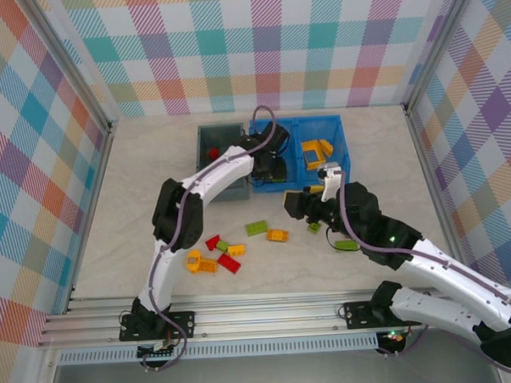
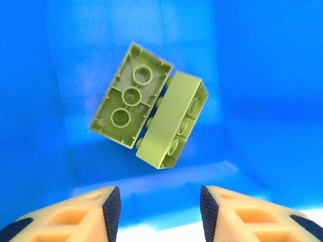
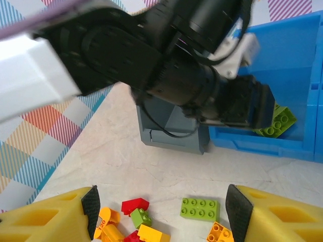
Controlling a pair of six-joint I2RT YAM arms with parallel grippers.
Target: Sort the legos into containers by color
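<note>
Left fingers [image 2: 75, 219] part-open, empty, above 2 green legos [image 2: 132, 96] lying in the blue bin [image 2: 262, 75]; drop looks complete. Right fingers [image 3: 50, 217] wide apart, empty, over the counter [image 3: 151, 166]. Likely next: lower onto the flat green lego [image 3: 200, 208].

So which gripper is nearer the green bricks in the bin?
Left. Left gripper hangs just above the green bricks; right gripper is outside the blue bin, over the table.

Top external looks down from above and behind the 2 arm bases [image 1: 151, 319]. Left wrist peers close into the blue bin [image 2: 262, 75], shared by all 3 views; right wrist looks low across the table [image 3: 151, 166].
</note>
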